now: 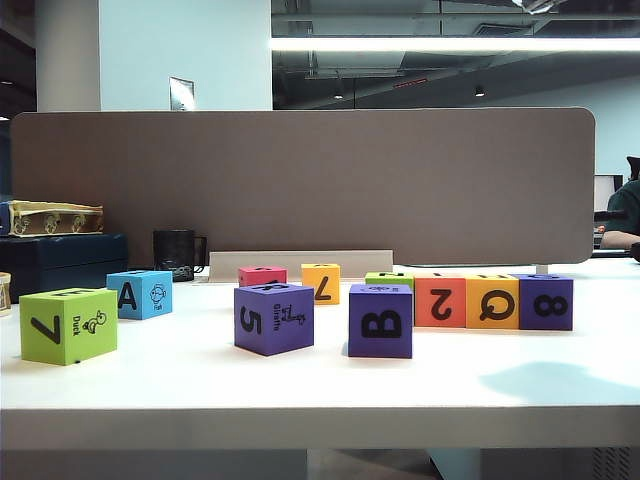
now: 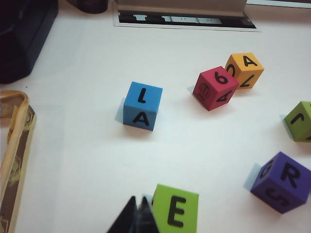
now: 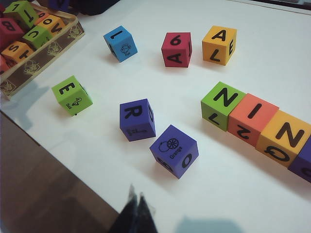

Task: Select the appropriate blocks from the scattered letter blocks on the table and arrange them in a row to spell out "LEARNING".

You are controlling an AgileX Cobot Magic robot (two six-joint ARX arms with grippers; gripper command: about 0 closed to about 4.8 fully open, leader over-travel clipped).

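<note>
Exterior view showed no arm; both grippers appeared only in their own wrist views.

Left gripper (image 2: 138,218): dark fingertips pressed together to a point, clenched, nothing held. It hung above the desk (image 2: 87,160), pointing down and forward, well above the lime green E block (image 2: 176,209) and not touching it. On the exterior clock face that block (image 1: 68,325) sat at about 8 o'clock, front left, showing a 7 and a duck.

Right gripper (image 3: 135,213): tips also together, clenched and empty, hovering over the front edge of the desk (image 3: 228,194), well apart from every block.

Letter blocks on the desk:
- blue L/A block (image 2: 142,106), behind the green E block, at 9 o'clock in the exterior view (image 1: 139,293)
- purple R block (image 3: 137,119), near centre, 5 facing the exterior camera (image 1: 274,317)
- purple B cube (image 1: 380,320), just right of centre, orange drawing on top (image 3: 173,150)
- red 6 block (image 3: 176,48) and orange A block (image 3: 219,44), side by side at the back
- row at 3 o'clock, touching: lime green N block (image 3: 222,104), orange-red I block (image 3: 252,119), yellow N block (image 3: 284,138), purple 8 block (image 1: 545,301)

A tray of spare blocks (image 3: 34,43) sat at the far left.
</note>
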